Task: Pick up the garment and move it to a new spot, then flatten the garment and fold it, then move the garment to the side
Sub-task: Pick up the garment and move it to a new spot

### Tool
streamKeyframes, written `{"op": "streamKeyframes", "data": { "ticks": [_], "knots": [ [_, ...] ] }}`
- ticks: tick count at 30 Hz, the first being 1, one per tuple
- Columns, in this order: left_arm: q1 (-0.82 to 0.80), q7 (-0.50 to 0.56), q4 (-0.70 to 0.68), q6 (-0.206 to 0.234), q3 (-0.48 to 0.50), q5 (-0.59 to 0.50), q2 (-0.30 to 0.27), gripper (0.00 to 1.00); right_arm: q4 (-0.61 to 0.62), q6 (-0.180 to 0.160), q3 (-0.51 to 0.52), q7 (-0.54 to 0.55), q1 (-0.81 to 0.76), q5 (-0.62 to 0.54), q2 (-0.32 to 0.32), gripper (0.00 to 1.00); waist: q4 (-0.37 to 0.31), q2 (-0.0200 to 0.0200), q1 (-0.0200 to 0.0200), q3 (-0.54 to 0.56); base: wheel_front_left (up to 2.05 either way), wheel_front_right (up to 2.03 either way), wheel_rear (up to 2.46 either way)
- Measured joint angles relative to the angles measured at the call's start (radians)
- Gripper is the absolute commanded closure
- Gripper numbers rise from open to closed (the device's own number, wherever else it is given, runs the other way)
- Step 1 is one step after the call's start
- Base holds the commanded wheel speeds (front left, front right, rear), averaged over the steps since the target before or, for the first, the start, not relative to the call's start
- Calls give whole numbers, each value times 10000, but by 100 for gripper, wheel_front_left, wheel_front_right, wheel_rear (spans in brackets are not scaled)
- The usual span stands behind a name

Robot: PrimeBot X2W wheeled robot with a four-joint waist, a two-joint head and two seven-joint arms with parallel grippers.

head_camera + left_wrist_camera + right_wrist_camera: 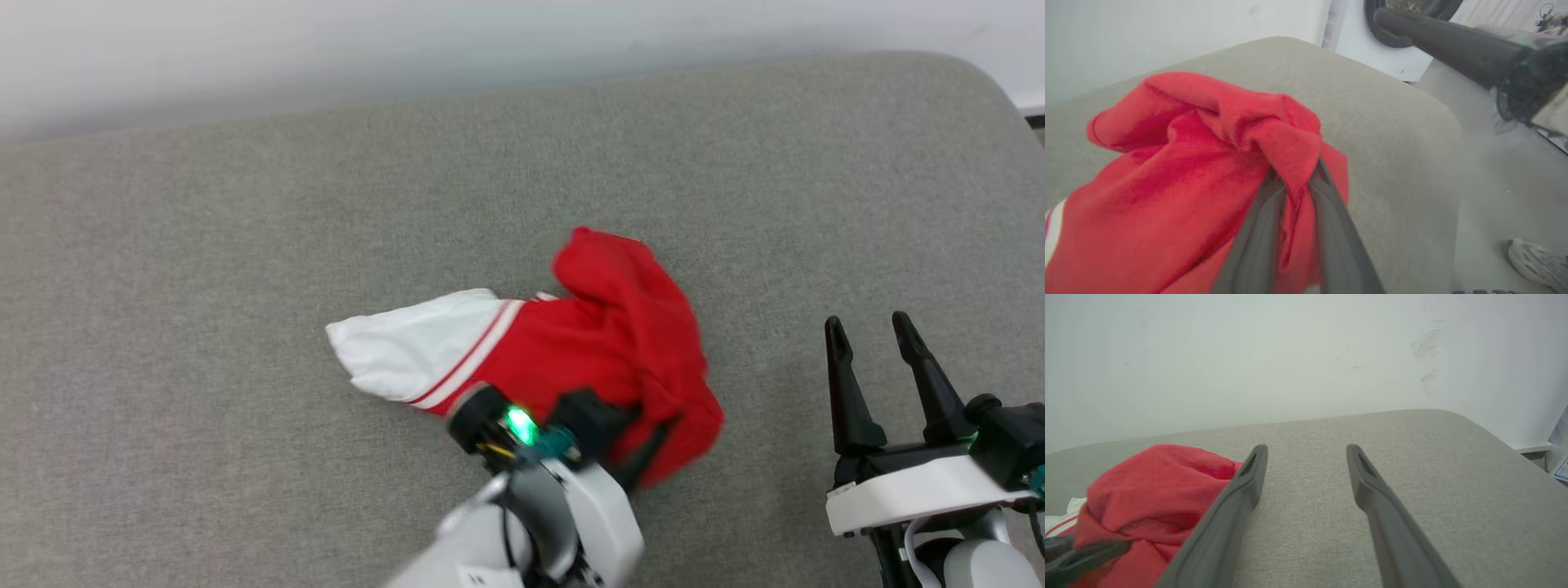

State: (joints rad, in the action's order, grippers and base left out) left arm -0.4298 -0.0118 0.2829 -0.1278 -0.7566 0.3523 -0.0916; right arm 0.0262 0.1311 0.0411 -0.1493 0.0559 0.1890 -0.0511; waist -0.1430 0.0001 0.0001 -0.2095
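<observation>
The garment [604, 335] is a bunched red T-shirt on the grey cushion, its white sleeve [416, 347] with red stripe trim spread to the left. My left gripper [663, 429] is shut on a fold of red fabric at the garment's near right edge. The left wrist view shows that garment [1180, 175] cloth pinched between the two dark fingers [1257, 241]. My right gripper [869, 327] stands open to the right of the garment, apart from it. In the right wrist view the right gripper [1306, 451] holds nothing, with the garment [1147, 482] at its left.
The grey padded surface [245, 204] runs to a white wall behind and a rounded right corner [980, 90]. Beyond that corner are a white appliance [1372, 45], the floor and a person's shoe [1535, 261].
</observation>
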Motion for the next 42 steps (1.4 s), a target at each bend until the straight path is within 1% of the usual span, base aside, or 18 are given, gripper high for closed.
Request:
{"op": "streamKeyframes", "data": {
  "ticks": [5,9,10,11,12,16,19,22,24,27,30,35,42],
  "knots": [
    [134,337,-180,-13,-1871,523,-219,100,-27,0,-38,-44,142,36,-2,0,60,0,0,-335,0,0,0],
    [95,384,-102,-13,-3020,1141,-470,100,-36,0,-73,-46,266,6,0,0,261,0,1,-439,0,0,0],
    [77,318,-65,-13,-3183,1252,-500,86,-38,0,-67,-46,274,-27,2,0,312,0,1,-449,0,0,0],
    [-12,230,-17,-13,-3290,1306,-529,31,-38,0,-69,-46,286,-52,0,0,361,0,0,-448,0,0,0],
    [-102,50,8,-13,-3321,1369,-535,0,-38,0,-40,-44,291,-84,2,0,415,0,1,-434,0,0,0],
    [-267,-798,69,-4,-3189,1352,-468,0,-38,0,63,23,277,-188,2,0,625,0,0,-216,0,0,0],
    [-304,-1417,59,178,-2959,1315,-355,0,-33,0,96,115,225,-299,2,0,785,0,0,47,0,0,0],
    [-279,-1918,35,625,-2529,1319,-311,0,-12,0,105,270,58,-347,2,0,940,0,0,351,0,0,0],
    [-233,-2159,31,1049,-2069,1369,-336,0,-2,0,130,339,-58,-355,2,0,1038,0,0,559,0,0,0],
    [-102,-2374,13,1582,-1340,1498,-479,0,79,0,182,447,-232,-370,2,0,1199,0,0,829,0,0,0],
    [82,-2468,-25,2011,-566,1638,-667,0,153,0,222,568,-412,-401,2,0,1382,0,0,1052,0,0,0],
    [585,-2483,-276,2583,727,1714,-1083,0,322,0,276,769,-682,-454,2,0,1652,0,-1,1365,0,0,0],
    [1710,-2497,-809,3141,2552,1607,-1691,0,514,0,293,972,-1059,-466,2,0,1895,0,-1,1713,0,0,0]
  ]
}}
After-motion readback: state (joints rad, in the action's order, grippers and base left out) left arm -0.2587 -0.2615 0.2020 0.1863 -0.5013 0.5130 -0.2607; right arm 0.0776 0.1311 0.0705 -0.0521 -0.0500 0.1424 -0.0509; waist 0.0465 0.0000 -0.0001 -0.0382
